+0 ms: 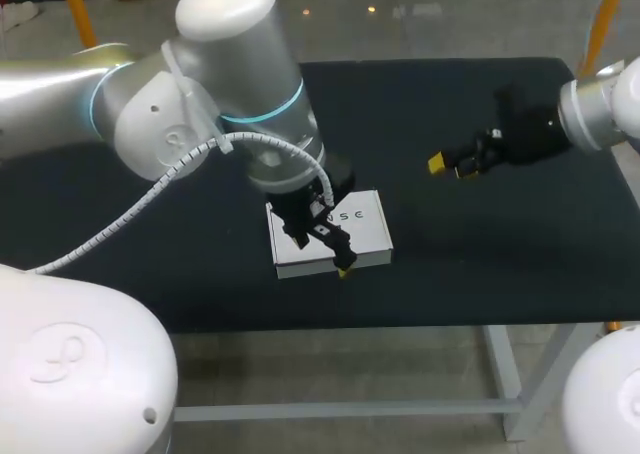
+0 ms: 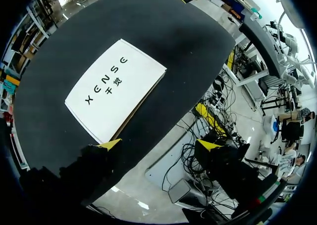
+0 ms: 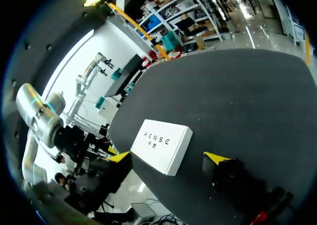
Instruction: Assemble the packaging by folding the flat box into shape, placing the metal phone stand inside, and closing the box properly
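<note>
1. the left arm point(image 1: 150, 104) comes in from the left side, a smooth white and silver shell with a ribbed white cable looping along it, and bends down over the middle of the tabletop point(image 1: 450, 264).
2. the left tool point(image 1: 322, 244) hangs over the near left part of the box; its black fingers are spread wide and grip nothing. in the left wrist view the tool point(image 2: 160, 145) has one yellow tip just beside the box's nearest corner, the other out past the tabletop's edge.
3. the box point(image 1: 355, 214) lies flat and closed on the matte black tabletop, near the front edge – a shallow white cardboard rectangle with dark lettering on its lid. the left wrist view shows the box point(image 2: 116, 88) ahead of the fingers, with a thin brown edge along one long side.
4. the right tool point(image 1: 452, 167) hovers above the tabletop well to the right of the box, fingers apart and empty.
5. in the right wrist view that tool point(image 3: 167, 158) points toward the box point(image 3: 161, 144) – the carton sits ahead of the spread yellow tips, apart from both.
</note>
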